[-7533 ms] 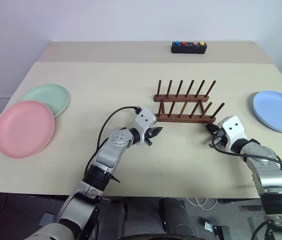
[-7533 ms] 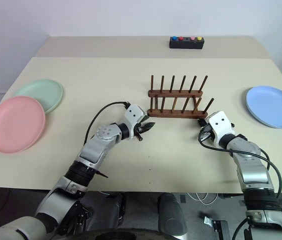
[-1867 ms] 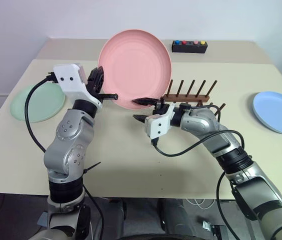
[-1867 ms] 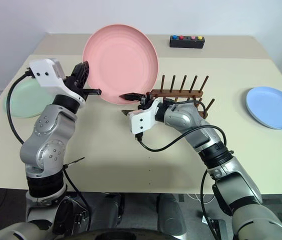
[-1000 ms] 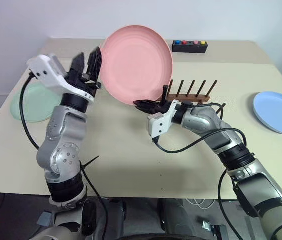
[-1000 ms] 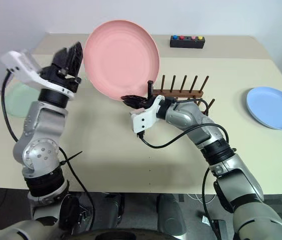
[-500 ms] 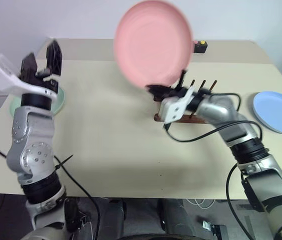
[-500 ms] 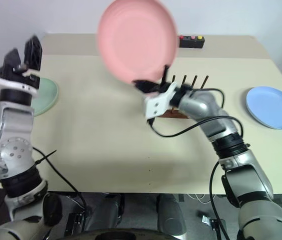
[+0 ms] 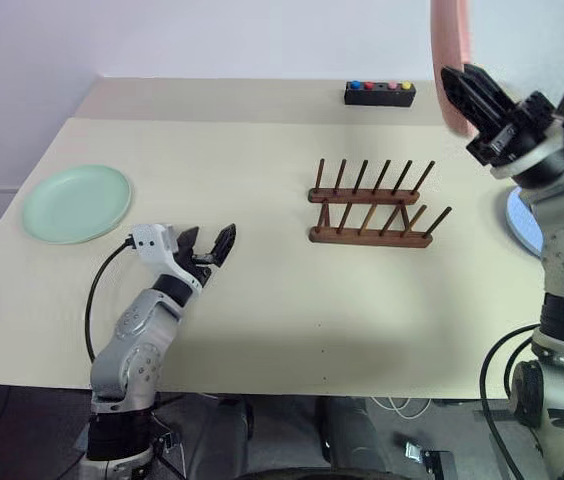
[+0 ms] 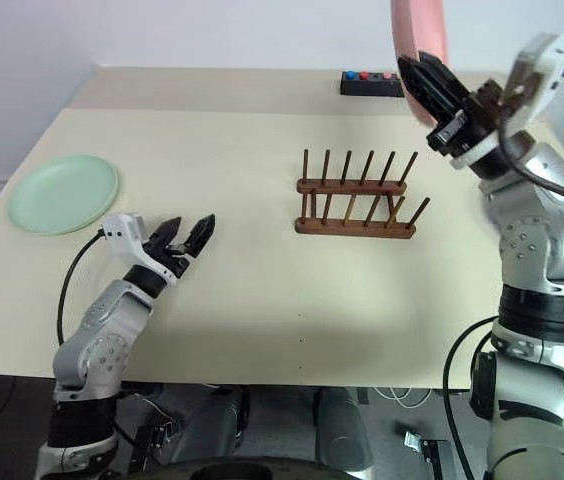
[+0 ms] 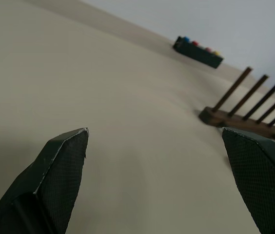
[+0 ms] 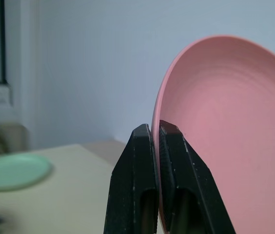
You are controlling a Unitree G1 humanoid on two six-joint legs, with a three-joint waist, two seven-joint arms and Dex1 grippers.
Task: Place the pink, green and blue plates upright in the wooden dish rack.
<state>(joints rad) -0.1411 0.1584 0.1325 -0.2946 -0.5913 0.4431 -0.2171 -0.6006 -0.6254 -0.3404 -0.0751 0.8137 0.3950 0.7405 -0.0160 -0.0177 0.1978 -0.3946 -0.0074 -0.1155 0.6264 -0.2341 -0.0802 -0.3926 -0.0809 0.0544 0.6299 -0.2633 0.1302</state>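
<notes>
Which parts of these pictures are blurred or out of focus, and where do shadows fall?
Right wrist view: the green plate is soft, out of focus, while the pink plate is sharper. Left wrist view: the rack looks slightly soft. Left eye view: a faint shadow lies on the table near the front edge.

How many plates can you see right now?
3. The pink plate is up in the air, edge-on, pinched by the right gripper. The green plate lies flat at the table's left. A sliver of the blue plate peeks out behind the right arm.
</notes>
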